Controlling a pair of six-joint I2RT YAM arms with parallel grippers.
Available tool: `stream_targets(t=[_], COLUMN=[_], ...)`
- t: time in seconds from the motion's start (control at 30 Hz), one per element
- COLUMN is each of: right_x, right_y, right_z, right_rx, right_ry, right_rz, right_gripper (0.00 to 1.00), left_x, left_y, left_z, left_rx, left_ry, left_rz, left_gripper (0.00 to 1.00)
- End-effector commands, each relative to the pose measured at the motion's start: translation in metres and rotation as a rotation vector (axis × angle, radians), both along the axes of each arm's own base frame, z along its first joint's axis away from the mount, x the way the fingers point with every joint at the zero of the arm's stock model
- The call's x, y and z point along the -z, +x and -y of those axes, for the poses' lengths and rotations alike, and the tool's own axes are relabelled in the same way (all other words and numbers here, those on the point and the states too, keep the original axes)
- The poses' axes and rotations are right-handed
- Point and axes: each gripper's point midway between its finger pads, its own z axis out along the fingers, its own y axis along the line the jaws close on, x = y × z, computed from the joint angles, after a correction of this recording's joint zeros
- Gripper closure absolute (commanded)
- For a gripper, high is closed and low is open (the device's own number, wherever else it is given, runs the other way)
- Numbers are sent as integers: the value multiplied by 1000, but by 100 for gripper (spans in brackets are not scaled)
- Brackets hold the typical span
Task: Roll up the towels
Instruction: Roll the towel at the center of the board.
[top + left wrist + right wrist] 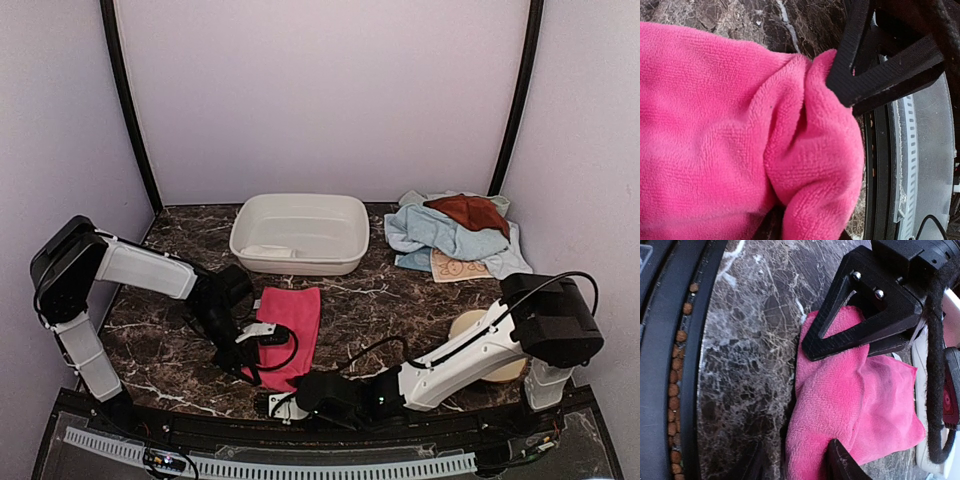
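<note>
left arm (145,268): elbow high by the left wall, forearm sloping right and down, wrist bent toward the near edge.
left pincer (257,362): low over the near left part of the pink towel (297,312); part open around a thick fold of it, with the upper finger (880,75) pressed into the wad in the wrist view.
right arm (460,360): elbow raised at the right, forearm stretched long and low to the left along the near edge, crossing over the disc (468,325).
right pincer (282,398): at the pink towel's near end, just beside the left pincer; fingers (855,320) above and below a bunched corner, both touching cloth; cannot tell whether clamped or only straddling.
pink towel: on the surface (180,350) in front of the basin (300,232), between the two arms; far part flat, near end gathered into folds.
blue towel (440,235): crumpled at the right rear corner, well apart from both pincers.
brown towel (468,212): on top of the blue towel.
beige towel (460,267): at the near side of that heap, touching the blue towel.
basin: upright at centre rear.
</note>
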Motion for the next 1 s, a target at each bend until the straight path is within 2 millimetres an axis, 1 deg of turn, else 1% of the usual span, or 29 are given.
stream_targets(t=[0.0,0.1,0.13,0.17,0.2,0.23,0.27,0.33,0.37,0.4,0.43,0.5,0.6,0.67,0.77,0.8,0.87,0.97], right_x=[-16,-3,2,4,4,2,0,-2,-3,-2,-2,2,6,6,4,5,11,18], right_y=[19,25,28,29,30,31,30,28,25,22,19,12,11,15,22,26,30,40], right_z=[-13,-10,-8,-8,-8,-8,-8,-6,-4,-2,-1,2,2,3,6,7,9,11], right_rx=[23,43,53,63,69,78,86,93,91,88,91,83,112,143,181,204,238,299], right_ry=[22,-7,-14,-10,-4,11,25,47,55,59,70,67,66,89,119,122,106,96], right_rz=[143,146,140,115,79,33,-13,-111,-166,-217,-274,-378,-551,-687,-909,-959,-1056,-1171], right_gripper=[57,59,61,66,72,79,88,100,100,100,100,100,100,100,100,100,100,100], left_x=[5,6,6,6,7,7,6,1,-3,-6,-9,-12,-13,-18,-28,-34,-45,-58], left_y=[0,0,1,1,2,6,9,18,24,26,34,40,45,48,40,37,34,28], left_z=[-7,-7,-7,-8,-9,-10,-12,-16,-19,-21,-27,-36,-48,-55,-61,-62,-60,-52], left_rx=[8,16,20,23,23,16,6,-25,-45,-51,-83,-102,-112,-115,-70,-51,-35,14], left_ry=[48,49,51,54,60,61,56,36,21,5,-5,-17,-14,-16,-48,-60,-66,-94], left_rz=[-18,-15,-12,-9,1,25,40,91,120,151,187,273,412,490,567,585,564,563], left_gripper=[74,70,67,62,53,46,42,33,29,27,26,25,25,26,27,27,28,28])
